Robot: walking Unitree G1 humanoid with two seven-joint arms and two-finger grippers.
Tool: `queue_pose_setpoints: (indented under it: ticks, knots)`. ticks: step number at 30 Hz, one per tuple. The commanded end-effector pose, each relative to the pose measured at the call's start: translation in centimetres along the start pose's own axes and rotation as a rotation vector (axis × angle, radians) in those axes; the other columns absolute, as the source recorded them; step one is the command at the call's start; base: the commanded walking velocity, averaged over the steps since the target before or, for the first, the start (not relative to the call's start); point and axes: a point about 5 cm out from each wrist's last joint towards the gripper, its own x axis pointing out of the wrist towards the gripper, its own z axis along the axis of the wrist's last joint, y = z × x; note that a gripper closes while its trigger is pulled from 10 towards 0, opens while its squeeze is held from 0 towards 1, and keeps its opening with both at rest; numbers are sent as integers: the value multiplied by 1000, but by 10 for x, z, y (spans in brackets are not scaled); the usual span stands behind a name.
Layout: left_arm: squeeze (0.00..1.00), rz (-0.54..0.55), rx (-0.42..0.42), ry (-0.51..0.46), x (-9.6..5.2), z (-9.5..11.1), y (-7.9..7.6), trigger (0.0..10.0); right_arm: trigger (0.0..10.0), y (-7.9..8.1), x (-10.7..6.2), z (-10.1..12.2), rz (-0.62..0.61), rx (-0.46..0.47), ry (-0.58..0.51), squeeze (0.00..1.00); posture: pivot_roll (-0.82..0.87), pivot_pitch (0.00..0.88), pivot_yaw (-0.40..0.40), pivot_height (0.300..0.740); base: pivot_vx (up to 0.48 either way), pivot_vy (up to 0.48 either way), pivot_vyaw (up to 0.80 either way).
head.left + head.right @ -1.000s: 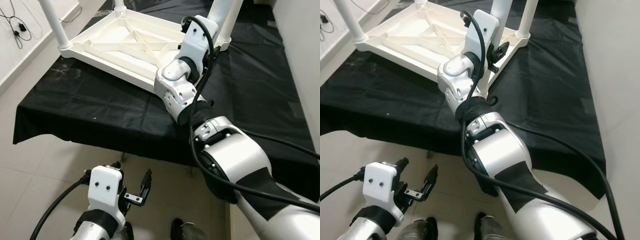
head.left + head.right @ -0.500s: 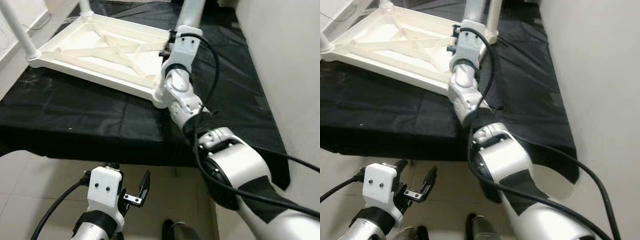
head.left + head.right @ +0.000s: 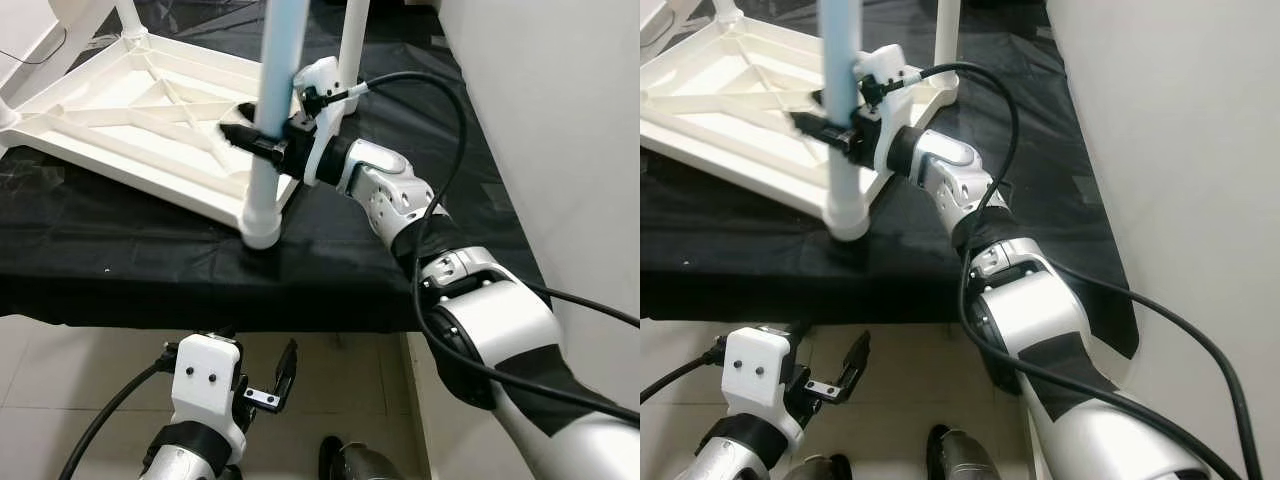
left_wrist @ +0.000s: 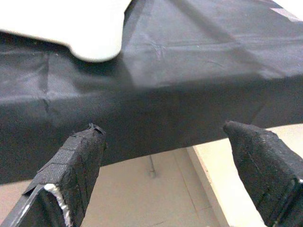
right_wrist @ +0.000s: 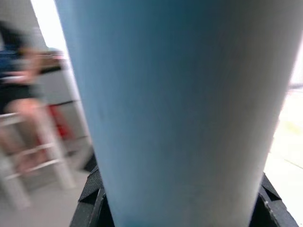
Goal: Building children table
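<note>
A white children's table top (image 3: 150,110) lies upside down on a black-covered work table (image 3: 420,230). A pale blue-white table leg (image 3: 270,90) stands upright with its foot end at the top's near right corner (image 3: 260,225). My right gripper (image 3: 262,140) is shut on this leg about halfway up, and in the right wrist view the leg (image 5: 180,104) sits between the black fingers (image 5: 90,201). My left gripper (image 3: 268,383) hangs open in front of the work table's front edge, holding nothing.
Another white leg (image 3: 350,40) stands in the top's far right corner, and one more (image 3: 130,15) at the far left. A wall (image 3: 560,120) runs close on the right. Tiled floor (image 3: 60,380) lies below. A blurred seated person (image 5: 19,85) shows in the right wrist view.
My right arm has swung round to the leg's right side and now holds the leg upright at the near right corner. The head view shifted. The left gripper stayed put.
</note>
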Motion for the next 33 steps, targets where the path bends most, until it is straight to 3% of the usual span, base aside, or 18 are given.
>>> queue_pose_setpoints:
  ticks: [1, 2, 3, 7, 10, 11, 16, 18, 19, 21, 22, 24, 25, 26, 28, 29, 31, 33]
  knots:
    - [0, 4, 4, 30, -2, -6, 0, 10000, 10000, 14, 3, -30, 146, 215, 41, 0, 75, 266, -73, 734, 0, 0, 0]
    - [0, 6, 4, 29, -3, -6, 0, 10000, 10000, 20, -1, -26, 320, 223, 29, 0, 83, 269, -75, 734, 0, 0, 0]
    - [0, 6, 4, 29, -3, -6, 0, 10000, 10000, 22, -2, -25, 359, 226, 26, 0, 83, 269, -75, 734, 0, 0, 0]
    - [0, 7, 3, 30, -4, -6, 0, 10000, 10000, 23, -2, -28, 372, 178, 77, 0, 83, 269, -75, 734, 0, 0, 0]
    - [0, 8, 5, 35, -5, -6, 0, 10000, 10000, 15, 6, -45, 135, -77, 285, 0, 81, 277, -73, 734, 0, 0, 0]
    - [0, 8, 5, 36, -6, -6, 1, 10000, 10000, 12, 8, -47, 54, -101, 313, 0, 76, 277, -67, 734, 0, 0, 0]
    - [0, 3, 8, 39, -6, -7, 1, 10000, 10000, 6, 5, -44, -38, -98, 260, 0, 76, 277, -67, 734, 0, 0, 0]
    - [0, 2, 12, 35, -5, -6, 1, 10000, 10000, -5, 2, -38, -197, -118, 246, 0, 80, 274, -67, 734, 0, 0, 0]
    - [0, 2, 12, 35, -5, -6, 1, 10000, 10000, -5, 2, -38, -197, -118, 246, 0, 80, 274, -67, 734, 0, 0, 0]
    - [0, 3, 14, 33, -4, -6, 1, 10000, 10000, -19, -5, -32, -423, -128, 246, 0, 76, 273, -63, 734, 0, 0, 0]
    - [0, 3, 14, 33, -4, -6, 1, 10000, 10000, -19, -5, -32, -423, -128, 246, 0, 76, 273, -63, 734, 0, 0, 0]
    - [0, 2, 13, 33, -4, -7, 1, 10000, 10000, -33, -16, -23, -649, -139, 226, 0, 76, 273, -63, 734, 0, 0, 0]
    - [0, 2, 13, 33, -4, -7, 1, 10000, 10000, -33, -16, -23, -649, -139, 226, 0, 76, 273, -63, 734, 0, 0, 0]
    - [0, 2, 14, 35, -4, -7, 1, 10000, 10000, -38, -21, -20, -728, -88, 188, 0, 75, 272, -59, 734, 0, 0, 0]
    - [0, 1, 13, 34, -4, -7, 1, 10000, 10000, -40, -22, -16, -759, -44, 144, 0, 75, 272, -59, 734, 0, 0, 0]
    - [0, 0, 16, 35, -4, -7, 1, 10000, 10000, -37, -17, -12, -710, 31, 79, 0, 75, 272, -59, 734, 0, 0, 0]
    - [0, 0, 16, 35, -4, -7, 1, 10000, 10000, -33, -12, -7, -629, 85, 11, 0, 75, 272, -59, 734, 0, 0, 0]
    - [0, 2, 19, 32, -3, -7, 1, 10000, 10000, -31, -9, -4, -581, 59, 3, 0, 76, 271, -60, 734, 0, 0, 0]
